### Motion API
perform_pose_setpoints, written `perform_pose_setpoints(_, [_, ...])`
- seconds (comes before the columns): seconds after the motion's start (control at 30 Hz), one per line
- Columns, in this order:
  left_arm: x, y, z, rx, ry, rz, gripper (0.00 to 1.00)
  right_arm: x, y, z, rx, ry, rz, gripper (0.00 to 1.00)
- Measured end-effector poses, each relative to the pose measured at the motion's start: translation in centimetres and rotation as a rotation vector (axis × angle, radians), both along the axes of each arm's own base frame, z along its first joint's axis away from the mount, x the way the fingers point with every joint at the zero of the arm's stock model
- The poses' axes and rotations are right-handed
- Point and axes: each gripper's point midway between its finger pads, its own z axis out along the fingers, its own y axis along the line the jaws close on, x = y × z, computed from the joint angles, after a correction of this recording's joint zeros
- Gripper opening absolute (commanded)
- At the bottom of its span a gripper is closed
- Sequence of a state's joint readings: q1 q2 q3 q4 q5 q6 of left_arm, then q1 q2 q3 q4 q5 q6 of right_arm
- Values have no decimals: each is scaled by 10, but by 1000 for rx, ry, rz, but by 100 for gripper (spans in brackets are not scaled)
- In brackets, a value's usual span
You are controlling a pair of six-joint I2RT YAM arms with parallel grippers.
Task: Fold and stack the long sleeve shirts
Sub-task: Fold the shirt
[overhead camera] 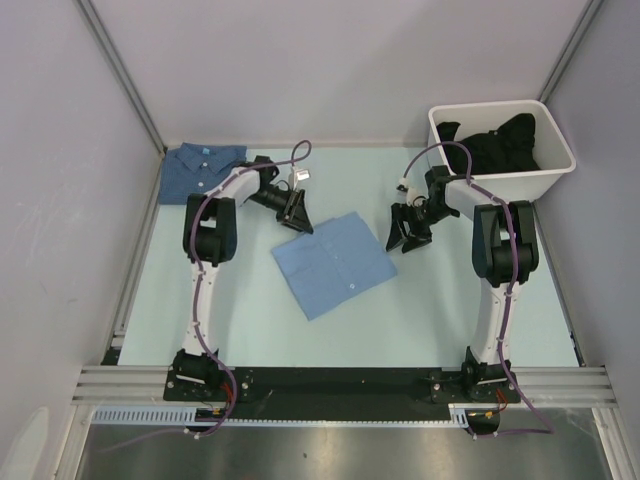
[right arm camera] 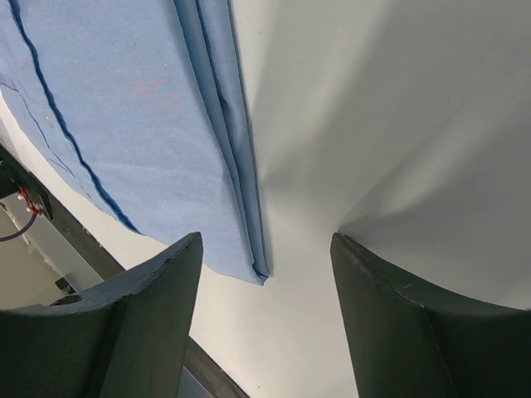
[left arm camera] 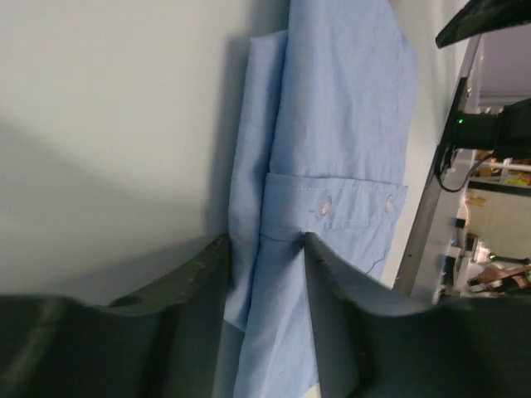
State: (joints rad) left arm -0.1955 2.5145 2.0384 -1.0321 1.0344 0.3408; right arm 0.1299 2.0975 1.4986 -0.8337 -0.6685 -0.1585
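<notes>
The light sky-blue shirt point(overhead camera: 335, 262) lies folded into a rectangle in the middle of the table. The darker denim-blue shirt point(overhead camera: 200, 170) lies folded at the back left, collar and turquoise label up. My left gripper point(overhead camera: 298, 215) is at the middle of the light shirt's far edge. In the left wrist view its jaws point(left arm camera: 265, 240) stand apart, straddling a folded edge of the shirt point(left arm camera: 340, 124) near two pale buttons. My right gripper point(overhead camera: 403, 232) is open and empty just right of the shirt. In the right wrist view point(right arm camera: 267, 239) the shirt's folded corner point(right arm camera: 124, 108) lies between the fingers.
A white bin point(overhead camera: 555, 160) holding black clothes stands at the back right. Grey walls close in the table point(overhead camera: 250, 300) on the left, back and right. A metal rail runs along the near edge.
</notes>
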Motion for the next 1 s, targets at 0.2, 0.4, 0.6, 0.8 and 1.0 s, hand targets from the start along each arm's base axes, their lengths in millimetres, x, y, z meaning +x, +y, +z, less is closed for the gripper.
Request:
perform_pose_setpoints(0.2, [4,2,-9,17,40,44,0,0,0,0,3,0,0,69])
perform_pose_setpoints(0.4, [11,10,-4,14,42,88,0,1,-1,1,8,1,-6,68])
perform_pose_setpoints(0.6, [30,35,42,83,-141,122,0,1,-6,2,13,-11,-18,68])
perform_pose_setpoints(0.8, [89,63,151,234,-603,138,0,6,-16,15,18,-53,-45,69])
perform_pose_setpoints(1.0, [100,75,227,420,-975,80,0,11,-18,32,47,-108,-61,72])
